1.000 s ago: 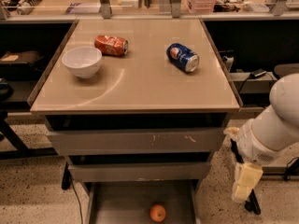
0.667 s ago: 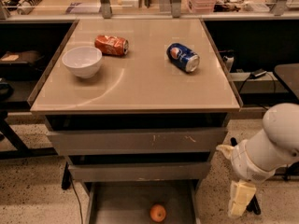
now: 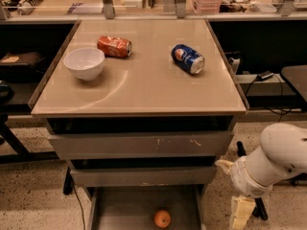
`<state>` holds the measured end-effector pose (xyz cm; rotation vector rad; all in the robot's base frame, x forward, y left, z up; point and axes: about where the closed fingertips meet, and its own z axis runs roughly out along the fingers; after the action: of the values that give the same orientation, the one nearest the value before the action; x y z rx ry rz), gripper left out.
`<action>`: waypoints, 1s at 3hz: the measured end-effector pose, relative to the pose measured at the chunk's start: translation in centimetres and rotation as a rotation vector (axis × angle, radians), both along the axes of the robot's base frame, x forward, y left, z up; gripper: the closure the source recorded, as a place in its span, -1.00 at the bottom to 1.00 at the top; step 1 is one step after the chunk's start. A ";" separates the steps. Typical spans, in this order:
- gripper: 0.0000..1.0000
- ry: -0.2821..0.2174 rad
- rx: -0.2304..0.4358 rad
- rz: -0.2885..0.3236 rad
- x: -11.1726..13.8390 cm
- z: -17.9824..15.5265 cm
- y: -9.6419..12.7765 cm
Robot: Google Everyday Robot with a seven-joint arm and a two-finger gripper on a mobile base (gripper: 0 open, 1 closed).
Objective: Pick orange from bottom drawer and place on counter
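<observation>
The orange point(image 3: 162, 218) lies on the grey floor of the open bottom drawer point(image 3: 124, 210), right of its middle, at the picture's lower edge. The beige counter point(image 3: 144, 80) tops the grey cabinet above it. My arm's white elbow point(image 3: 283, 152) is at the lower right, beside the cabinet. My gripper point(image 3: 240, 213) hangs low, right of the drawer's right wall and level with the orange, with only its cream upper part in view.
On the counter stand a white bowl point(image 3: 84, 63) at the left, a crushed red-orange can point(image 3: 114, 46) behind it and a blue can point(image 3: 187, 58) lying at the right. The two upper drawers point(image 3: 144, 145) are closed. Dark shelves flank the cabinet.
My arm has sunk lower and shifted slightly left toward the drawer's right side, taking the gripper down to the picture's edge. The orange and counter objects have not moved.
</observation>
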<state>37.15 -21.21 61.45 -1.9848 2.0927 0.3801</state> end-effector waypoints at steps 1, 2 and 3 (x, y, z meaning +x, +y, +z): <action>-1.00 0.058 0.033 -0.021 0.3 -4.1 0.4; -1.00 0.094 0.093 -0.089 1.8 -11.5 -0.5; -1.00 0.071 0.183 -0.129 3.3 -18.2 -0.6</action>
<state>40.42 -21.82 43.21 -1.7477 2.1299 0.6014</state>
